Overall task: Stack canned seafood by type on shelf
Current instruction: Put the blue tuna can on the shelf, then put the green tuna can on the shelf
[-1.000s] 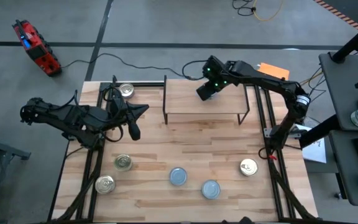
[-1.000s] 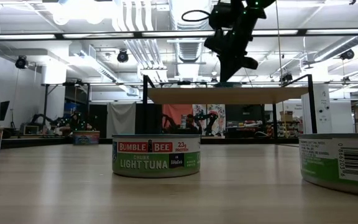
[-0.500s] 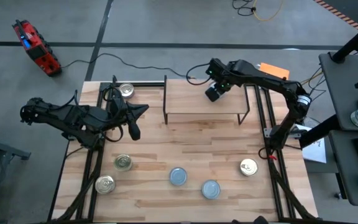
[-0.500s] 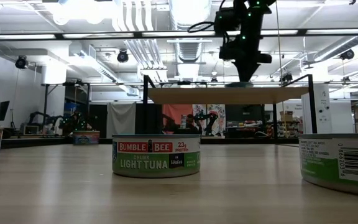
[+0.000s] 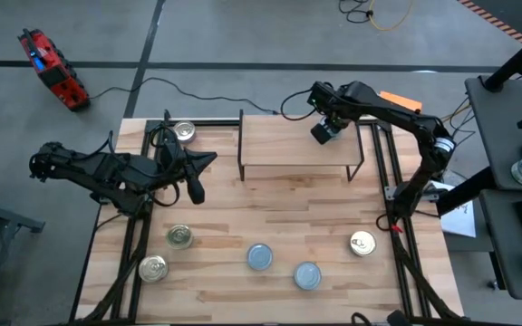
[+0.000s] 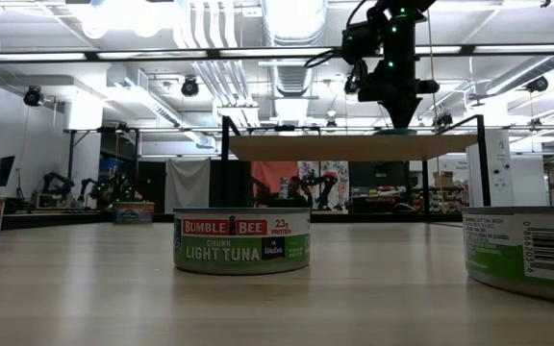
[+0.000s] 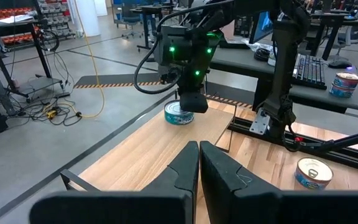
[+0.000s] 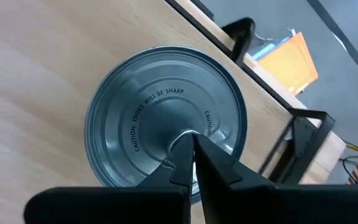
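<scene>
One tin of canned seafood [image 8: 142, 124] with a pale blue top stands on the shelf [image 5: 279, 149] near its far right corner, also seen in the left wrist view [image 7: 174, 116]. My right gripper [image 8: 191, 149] is shut and points steeply down over the middle of that tin's top [image 5: 324, 133]. My left gripper [image 5: 208, 159] is shut and waits above the table's left side, holding nothing. Other tins lie on the table: two pale blue ones [image 5: 259, 257] [image 5: 307, 274] and several silver-gold ones [image 5: 179, 237] [image 5: 362, 243]. My right gripper has its shut fingertips [image 8: 182, 146] over the centre of the tin's top [image 8: 160, 118], coming from above. I cannot tell whether they touch it. The tin stands upright on the shelf.
A silver-gold tin [image 5: 184, 131] sits at the table's far left corner and another [image 5: 153, 268] near the front left. The shelf's black legs [image 5: 241, 145] stand on the table. In the low view a labelled tuna tin [image 6: 241, 240] stands in front of the shelf [image 6: 354, 147].
My right gripper has moved toward the table's right edge above the shelf and has tipped to point more steeply down. It has stayed shut.
</scene>
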`<move>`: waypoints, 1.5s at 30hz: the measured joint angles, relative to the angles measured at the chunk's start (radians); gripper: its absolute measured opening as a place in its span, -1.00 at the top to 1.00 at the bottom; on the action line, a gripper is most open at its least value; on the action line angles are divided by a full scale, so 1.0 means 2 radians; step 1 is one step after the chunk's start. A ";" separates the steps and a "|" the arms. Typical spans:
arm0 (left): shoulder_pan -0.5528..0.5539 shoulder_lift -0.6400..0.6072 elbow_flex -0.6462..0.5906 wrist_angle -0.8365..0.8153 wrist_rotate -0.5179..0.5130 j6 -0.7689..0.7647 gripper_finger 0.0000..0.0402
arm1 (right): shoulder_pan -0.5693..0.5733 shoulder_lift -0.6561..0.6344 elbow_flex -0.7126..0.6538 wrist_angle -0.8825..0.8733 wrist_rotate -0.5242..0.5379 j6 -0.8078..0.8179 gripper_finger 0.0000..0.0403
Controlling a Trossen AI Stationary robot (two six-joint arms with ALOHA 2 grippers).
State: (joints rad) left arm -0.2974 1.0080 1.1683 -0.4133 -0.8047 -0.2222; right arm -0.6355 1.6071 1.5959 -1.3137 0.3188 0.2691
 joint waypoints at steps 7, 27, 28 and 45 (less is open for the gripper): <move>0.000 0.000 0.000 0.000 0.000 0.000 1.00 | -0.018 0.000 -0.001 0.000 0.015 -0.010 0.95; 0.001 -0.001 0.000 -0.025 0.040 -0.047 1.00 | -0.015 -0.058 0.053 -0.008 0.008 0.031 0.95; 0.002 0.000 0.000 -0.036 0.057 -0.059 1.00 | -0.010 -0.065 0.057 -0.004 -0.005 0.038 0.95; 0.004 0.003 -0.062 -0.135 0.326 -0.158 1.00 | 0.295 -0.151 0.059 0.055 -0.066 0.243 0.95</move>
State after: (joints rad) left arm -0.2897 1.0138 1.0439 -0.6836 -0.1518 -0.5386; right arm -0.0446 1.3046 1.7137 -1.2041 0.1866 0.7558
